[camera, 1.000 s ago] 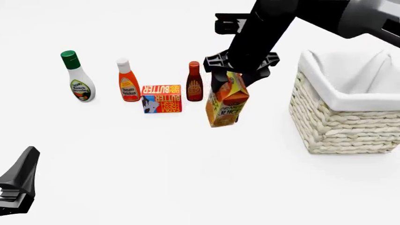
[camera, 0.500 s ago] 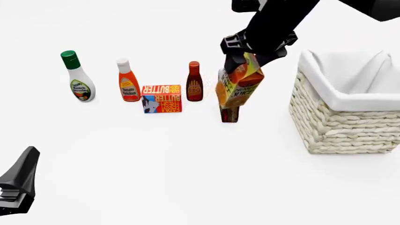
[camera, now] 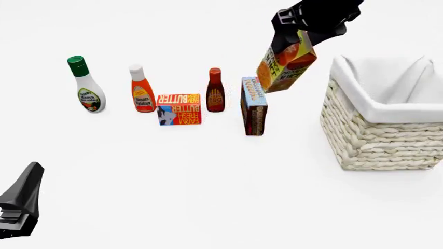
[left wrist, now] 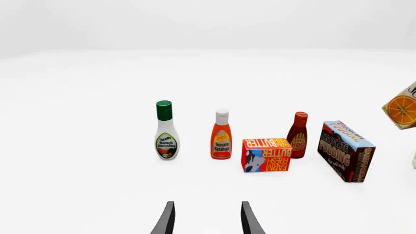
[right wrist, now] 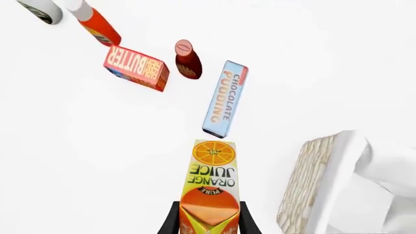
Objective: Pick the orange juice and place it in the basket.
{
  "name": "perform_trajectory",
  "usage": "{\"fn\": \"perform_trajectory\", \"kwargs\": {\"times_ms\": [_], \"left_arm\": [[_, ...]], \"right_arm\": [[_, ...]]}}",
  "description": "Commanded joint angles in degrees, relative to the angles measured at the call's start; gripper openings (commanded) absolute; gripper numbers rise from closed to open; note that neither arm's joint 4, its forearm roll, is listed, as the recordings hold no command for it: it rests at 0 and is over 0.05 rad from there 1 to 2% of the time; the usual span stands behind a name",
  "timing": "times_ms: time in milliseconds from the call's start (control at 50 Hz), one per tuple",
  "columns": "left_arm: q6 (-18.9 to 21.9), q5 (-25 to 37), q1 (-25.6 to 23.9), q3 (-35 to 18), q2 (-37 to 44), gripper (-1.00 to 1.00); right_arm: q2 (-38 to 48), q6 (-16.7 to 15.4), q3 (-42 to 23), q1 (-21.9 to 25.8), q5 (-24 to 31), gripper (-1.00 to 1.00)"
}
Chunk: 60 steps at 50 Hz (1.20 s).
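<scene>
My right gripper is shut on the top of the orange juice, a tall orange carton with yellow-green edges. It hangs tilted in the air, left of the basket and above the chocolate pudding box. In the right wrist view the carton sits between my fingers, with the basket's wicker wall beside it. A corner of the carton shows in the left wrist view. My left gripper is open and empty, low at the near left of the table.
A row of groceries stands left of the basket: ranch dressing, ketchup, butter box, BBQ sauce bottle and the pudding box. The basket has a white cloth liner.
My right gripper has lifted the orange juice up and to the right, towards the basket, uncovering the pudding box behind it. The left arm has not moved.
</scene>
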Motion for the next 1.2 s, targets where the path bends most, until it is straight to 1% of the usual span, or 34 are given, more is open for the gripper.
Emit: {"fn": "perform_trajectory", "kwargs": {"times_ms": [20, 40, 100, 120, 300, 360, 400, 440, 500, 660, 680, 760, 780, 920, 960, 1000, 1040, 1060, 1100, 1120, 1160, 1200], "left_arm": [[0.0, 0.0, 0.0, 0.0, 0.0, 1.00], [0.0, 0.0, 0.0, 0.0, 0.0, 1.00], [0.0, 0.0, 0.0, 0.0, 0.0, 1.00], [0.0, 0.0, 0.0, 0.0, 0.0, 1.00], [0.0, 0.0, 0.0, 0.0, 0.0, 1.00], [0.0, 0.0, 0.0, 0.0, 0.0, 1.00], [0.0, 0.0, 0.0, 0.0, 0.0, 1.00], [0.0, 0.0, 0.0, 0.0, 0.0, 1.00], [0.0, 0.0, 0.0, 0.0, 0.0, 1.00], [0.0, 0.0, 0.0, 0.0, 0.0, 1.00], [0.0, 0.0, 0.0, 0.0, 0.0, 1.00], [0.0, 0.0, 0.0, 0.0, 0.0, 1.00], [0.0, 0.0, 0.0, 0.0, 0.0, 1.00], [0.0, 0.0, 0.0, 0.0, 0.0, 1.00], [0.0, 0.0, 0.0, 0.0, 0.0, 1.00], [0.0, 0.0, 0.0, 0.0, 0.0, 1.00], [0.0, 0.0, 0.0, 0.0, 0.0, 1.00], [0.0, 0.0, 0.0, 0.0, 0.0, 1.00], [0.0, 0.0, 0.0, 0.0, 0.0, 1.00], [0.0, 0.0, 0.0, 0.0, 0.0, 1.00], [0.0, 0.0, 0.0, 0.0, 0.0, 1.00], [0.0, 0.0, 0.0, 0.0, 0.0, 1.00]], "right_arm": [[-1.3, -1.2, -1.6, -2.7, 0.0, -1.00], [-1.6, -2.2, -2.3, -3.5, 0.0, -1.00], [-1.7, -2.4, -2.6, -3.9, 0.0, -1.00], [-1.9, -3.0, -3.1, -4.4, 0.0, -1.00], [-2.3, -4.4, -4.1, -5.3, 0.0, -1.00], [-2.4, -4.5, -5.8, -5.5, 0.0, -1.00], [-2.3, -4.3, -5.7, -5.2, 0.0, -1.00], [-2.6, -5.4, -6.2, -6.0, 0.0, -1.00], [-2.6, -5.2, -6.5, -5.9, 0.0, -1.00], [-3.3, -7.0, -8.3, -7.3, 0.0, -1.00], [-3.7, -7.9, -8.3, -8.1, 0.0, -1.00], [-3.7, -7.3, -8.4, -7.7, 0.0, -1.00], [-3.9, -8.2, -8.6, -8.4, 0.0, -1.00], [-5.0, -8.9, -8.7, -10.2, 0.0, -1.00], [-5.4, -9.6, -8.5, -10.9, 0.0, -1.00], [-5.6, -9.5, -9.0, -11.1, 0.0, -1.00], [-6.0, -10.2, -8.8, -11.7, 0.0, -1.00], [-6.8, -12.2, -8.5, -13.8, 0.0, -1.00], [-6.8, -12.2, -8.8, -13.7, 0.0, -1.00], [-6.7, -11.7, -8.5, -13.6, 0.0, -1.00], [-7.1, -12.7, -8.5, -14.5, 0.0, -1.00], [-7.3, -12.7, -8.4, -15.0, 0.0, -1.00]]}}
